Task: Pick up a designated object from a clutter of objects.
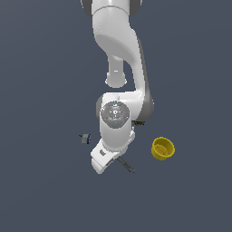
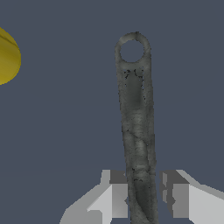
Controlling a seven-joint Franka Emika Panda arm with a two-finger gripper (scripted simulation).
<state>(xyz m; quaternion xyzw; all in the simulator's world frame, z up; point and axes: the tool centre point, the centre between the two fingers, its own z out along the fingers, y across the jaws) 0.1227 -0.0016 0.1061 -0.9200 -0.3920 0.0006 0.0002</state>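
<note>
Looking from the exterior view: the arm reaches down over the clutter, the pincer (image 1: 113, 156) in view at its end.
Wrench (image 1: 127, 165): thin dark metal bar, its end poking out from under the pincer.
Cup (image 1: 162, 148): round, yellow, off to one side of the pincer.
Block (image 1: 85, 138): small, grey-blue, on the other side.
Wrist view, pincer (image 2: 144, 197): two pale fingers (image 2: 116, 194) straddle the handle with narrow gaps, not yet gripping, likely lined up across it to clamp.
Wrench handle (image 2: 135, 118): rough grey metal, flat, ending in a ring hole beyond the pincer.

A long dark grey wrench (image 2: 136, 127) with a ring-holed handle end lies flat, near the yellow cup (image 1: 162, 148).
</note>
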